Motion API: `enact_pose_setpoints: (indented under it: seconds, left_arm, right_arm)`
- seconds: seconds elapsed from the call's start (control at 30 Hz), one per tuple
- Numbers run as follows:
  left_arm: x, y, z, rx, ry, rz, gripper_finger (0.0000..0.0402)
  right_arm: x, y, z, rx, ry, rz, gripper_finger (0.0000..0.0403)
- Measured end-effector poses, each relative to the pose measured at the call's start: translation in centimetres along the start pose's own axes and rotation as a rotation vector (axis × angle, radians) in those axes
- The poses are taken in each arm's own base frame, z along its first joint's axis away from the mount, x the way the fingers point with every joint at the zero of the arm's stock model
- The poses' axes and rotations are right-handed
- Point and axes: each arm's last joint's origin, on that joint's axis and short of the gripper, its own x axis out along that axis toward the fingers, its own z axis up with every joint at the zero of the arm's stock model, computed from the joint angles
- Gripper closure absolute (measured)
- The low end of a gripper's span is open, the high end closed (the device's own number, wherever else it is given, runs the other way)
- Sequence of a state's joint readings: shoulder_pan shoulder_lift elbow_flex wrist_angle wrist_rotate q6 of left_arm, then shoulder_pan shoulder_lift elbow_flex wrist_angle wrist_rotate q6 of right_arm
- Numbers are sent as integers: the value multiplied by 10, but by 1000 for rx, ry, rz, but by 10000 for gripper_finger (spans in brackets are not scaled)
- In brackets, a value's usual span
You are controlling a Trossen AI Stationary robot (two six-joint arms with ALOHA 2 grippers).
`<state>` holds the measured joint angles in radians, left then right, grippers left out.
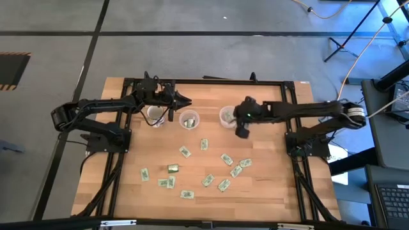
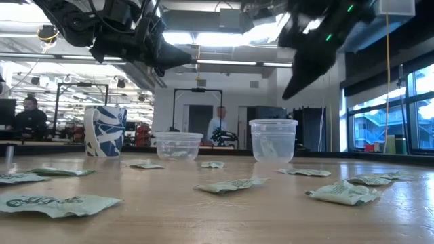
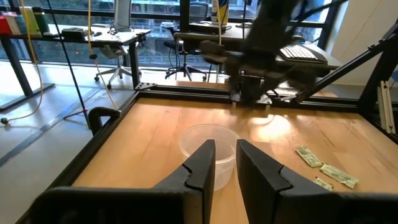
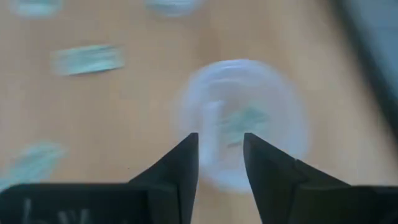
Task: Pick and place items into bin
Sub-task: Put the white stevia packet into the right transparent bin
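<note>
Above the right-hand clear plastic cup [image 1: 227, 115], your right gripper [image 4: 221, 163] hangs slightly parted and empty. Lift straight up before heading to the pale-green wrapped packets [image 1: 227, 159] scattered nearer the front; the left gripper [image 3: 225, 167], also parted and empty, waits over the middle cup [image 1: 188, 119].

A blue-and-white patterned mug [image 2: 104, 131] stands on the wooden table [image 1: 268, 191] near its far edge. Beyond the table, a seated person [image 2: 30, 116] shows at one side of the room and another person [image 2: 218, 124] stands by a doorway. Desks [image 3: 115, 36] and office chairs [image 3: 180, 53] stand before the windows [image 3: 155, 9]
</note>
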<state>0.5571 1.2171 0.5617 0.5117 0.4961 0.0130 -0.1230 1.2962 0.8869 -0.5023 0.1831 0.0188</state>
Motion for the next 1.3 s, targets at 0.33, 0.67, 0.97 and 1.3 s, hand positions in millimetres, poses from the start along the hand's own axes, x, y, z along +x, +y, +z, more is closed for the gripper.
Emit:
enact_pose_setpoints:
  seconds: [0.33, 0.67, 0.97, 1.3]
  left_arm:
    - [0, 0, 0, 0, 0, 0, 341]
    - [0, 0, 0, 0, 0, 0, 341]
    - [0, 0, 0, 1, 0, 0, 341]
    - [0, 0, 0, 1, 0, 0, 341]
  right_arm:
    - [-20, 56, -23, 9, 186, 243, 285]
    - [-4, 105, -50, 92, 422, 211, 314]
    - [3, 135, -68, 108, 507, 163, 314]
    - [31, 145, -83, 64, 593, 71, 315]
